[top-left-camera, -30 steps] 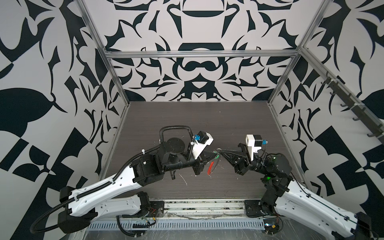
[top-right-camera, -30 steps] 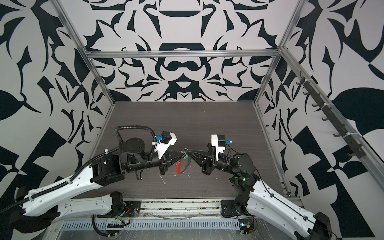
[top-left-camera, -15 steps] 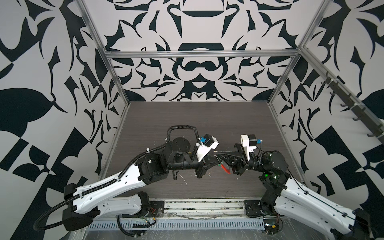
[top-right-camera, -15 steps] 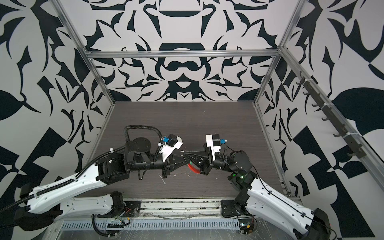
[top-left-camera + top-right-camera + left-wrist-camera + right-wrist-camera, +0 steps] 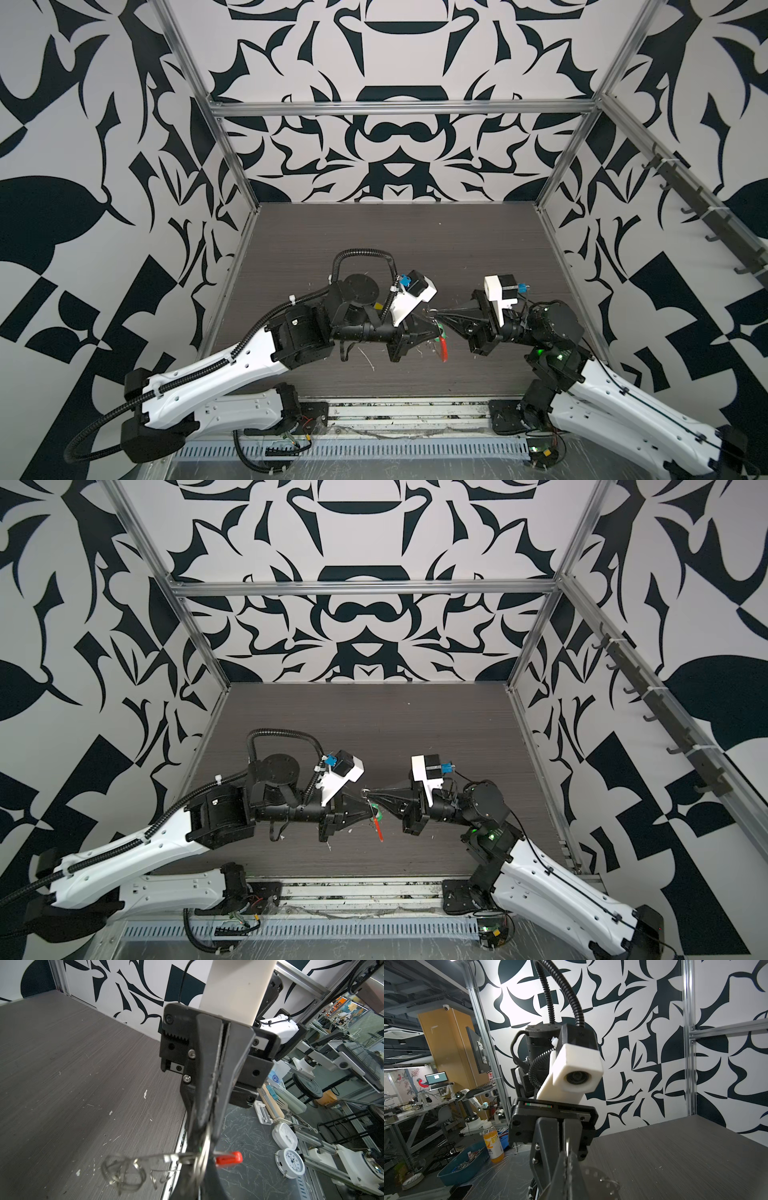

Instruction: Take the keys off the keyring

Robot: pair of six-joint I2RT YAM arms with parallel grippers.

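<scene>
above the near middle of the dark table (image 5: 374, 241), the two arms meet tip to tip and the keyring (image 5: 202, 1155) hangs between them, clear of the surface. the left gripper (image 5: 434, 328) is clenched. in the left wrist view the silver wire of the loop runs down into its own fingers, so i judge it to be gripping the keyring. the right gripper (image 5: 429, 311) is clenched too, its tip just above the left one's. in the right wrist view a thin silvery bit (image 5: 568, 1145) sits at its tips, but i cannot tell whether that is a key or the wire. the red sleeve (image 5: 379, 827) dangles tilted below both tips, and a green tag (image 5: 377, 810) shows just beside the left tip, apparently on the loop. no key lies loose on the table in both top views, and the yellow tag is just visible behind the left gripper's wrist. the removal therefore looks unfinished: the green-tagged key at least seems left to slide off the wire, and probably both keys.
</scene>
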